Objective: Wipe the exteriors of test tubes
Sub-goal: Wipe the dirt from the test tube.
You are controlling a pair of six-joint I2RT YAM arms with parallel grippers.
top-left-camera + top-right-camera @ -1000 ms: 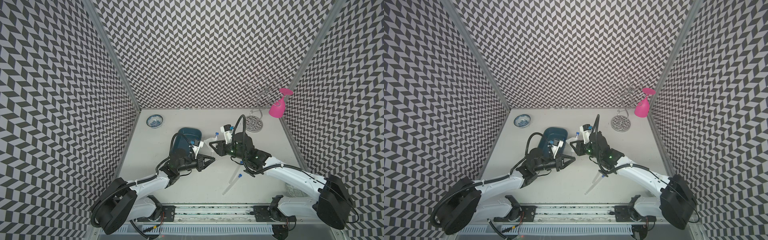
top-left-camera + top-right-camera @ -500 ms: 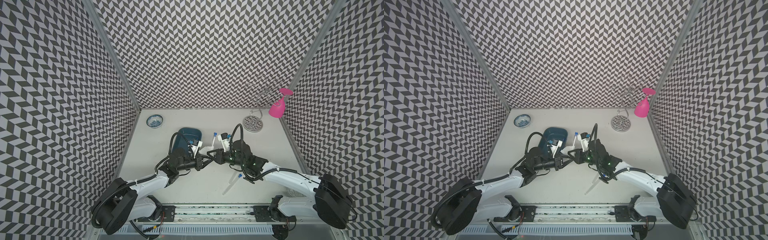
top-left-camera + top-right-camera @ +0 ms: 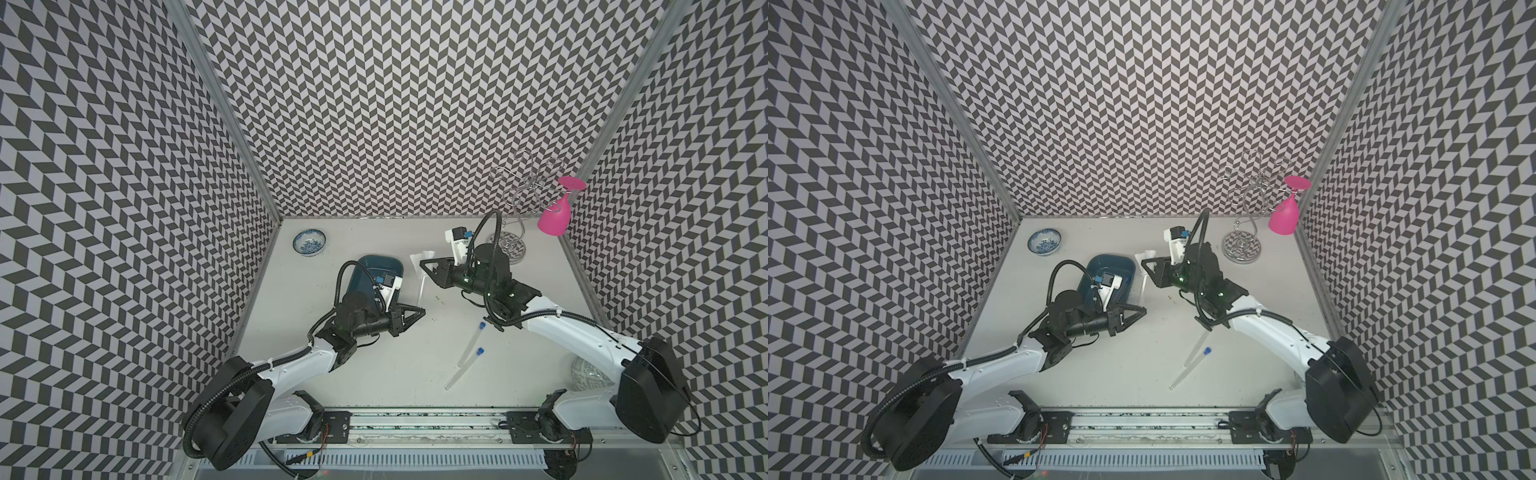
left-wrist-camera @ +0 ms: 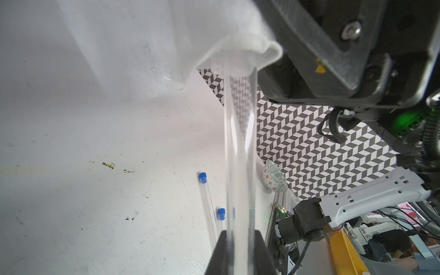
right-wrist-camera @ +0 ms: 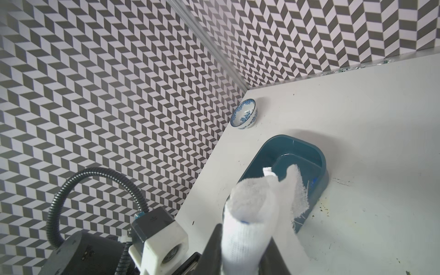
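My left gripper (image 3: 422, 322) (image 4: 239, 238) is shut on the bare end of a clear test tube (image 3: 420, 289) (image 3: 1143, 286) (image 4: 239, 154), which slants up off the table. My right gripper (image 3: 424, 264) (image 5: 242, 238) is shut on the white wipe (image 3: 422, 257) (image 5: 250, 214) (image 4: 214, 35), which is wrapped round the tube's other end. A trace of blue cap shows under the wipe in the right wrist view. Two more blue-capped test tubes (image 3: 471, 340) (image 3: 463, 368) (image 4: 206, 195) lie side by side on the table near the front right.
A dark blue tray (image 3: 365, 266) (image 5: 297, 147) sits behind the left gripper. A blue-and-white bowl (image 3: 309, 242) stands at the back left. At the back right, a wire rack (image 3: 509, 245) holds a pink glass (image 3: 555, 218). A patterned bowl (image 3: 586, 374) stands at the front right.
The right gripper came close to the left gripper, then slid back up the tube with the wipe toward its far end. The left gripper kept its hold and barely moved.
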